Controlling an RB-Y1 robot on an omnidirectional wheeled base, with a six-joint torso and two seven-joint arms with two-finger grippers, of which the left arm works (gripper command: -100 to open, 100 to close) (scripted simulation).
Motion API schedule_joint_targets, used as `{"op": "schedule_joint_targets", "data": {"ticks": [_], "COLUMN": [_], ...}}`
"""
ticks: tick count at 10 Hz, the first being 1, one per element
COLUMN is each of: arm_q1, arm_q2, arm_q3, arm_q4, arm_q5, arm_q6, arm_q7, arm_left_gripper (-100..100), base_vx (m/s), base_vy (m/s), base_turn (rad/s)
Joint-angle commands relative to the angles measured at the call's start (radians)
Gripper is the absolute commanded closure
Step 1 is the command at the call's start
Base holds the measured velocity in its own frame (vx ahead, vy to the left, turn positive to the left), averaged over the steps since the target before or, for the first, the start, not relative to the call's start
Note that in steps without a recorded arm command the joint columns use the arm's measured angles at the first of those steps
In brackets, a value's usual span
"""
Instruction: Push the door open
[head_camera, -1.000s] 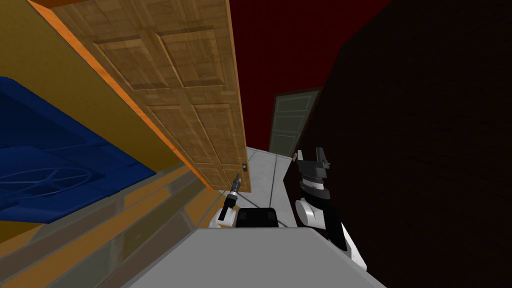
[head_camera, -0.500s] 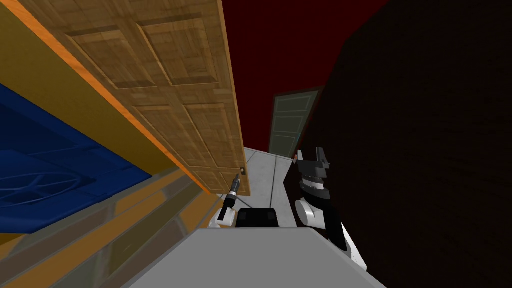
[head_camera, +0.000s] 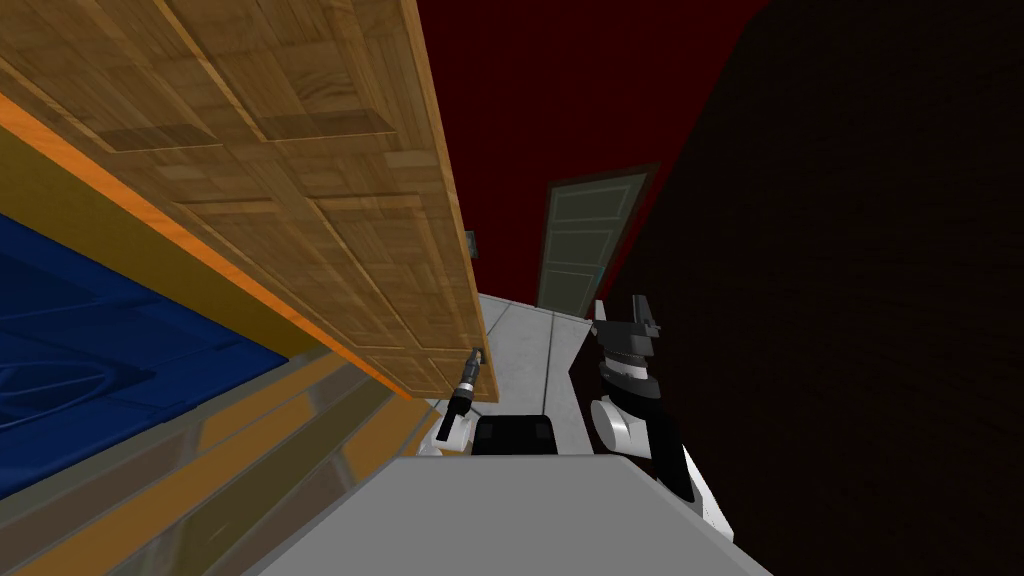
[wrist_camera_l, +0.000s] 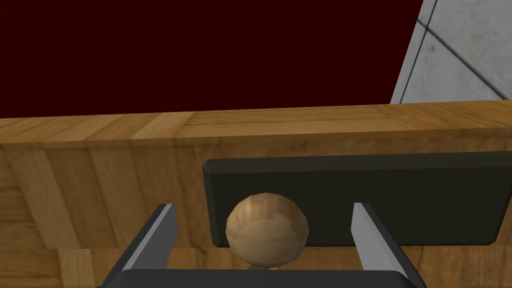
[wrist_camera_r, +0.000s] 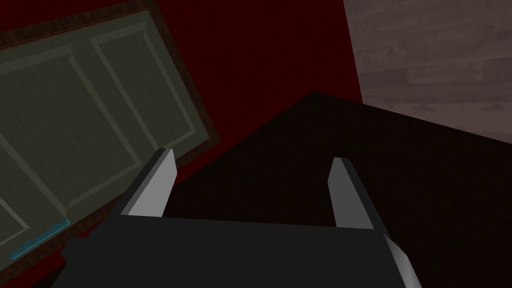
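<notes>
The left gripper (wrist_camera_l: 263, 206) is open at the free edge of the wooden panelled door (head_camera: 330, 200). Its two fingers stand either side of the round wooden knob (wrist_camera_l: 266, 232), not touching it. The knob sits on a dark plate (wrist_camera_l: 400, 200). The door stands on my left, beside a grey tiled floor (head_camera: 520, 340). The right gripper (head_camera: 625, 312) is raised by a dark wall (head_camera: 850, 300), fingers spread and holding nothing

Dim render; right side dark; edges splayed.

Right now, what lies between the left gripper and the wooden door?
In the left wrist view, a round wooden knob on a dark plate sits there, between the open fingers.
</notes>
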Motion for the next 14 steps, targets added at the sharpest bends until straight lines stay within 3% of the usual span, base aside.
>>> {"op": "schedule_joint_targets", "data": {"ticks": [1, 6, 14], "arm_q1": [-0.001, -0.001, -0.016], "arm_q2": [0.001, 0.001, 0.028], "arm_q3": [0.0, 0.0, 0.079], "arm_q4": [0.0, 0.0, 0.02], "arm_q5": [0.0, 0.0, 0.033], "arm_q6": [0.002, 0.002, 0.007], "arm_q7": [0.0, 0.0, -0.021], "arm_left_gripper": [100, 100, 100], "base_vx": [-0.019, -0.015, 0.169], "base_vy": [0.0, 0.003, -0.051], "base_turn": [-0.005, -0.003, 0.043]}}
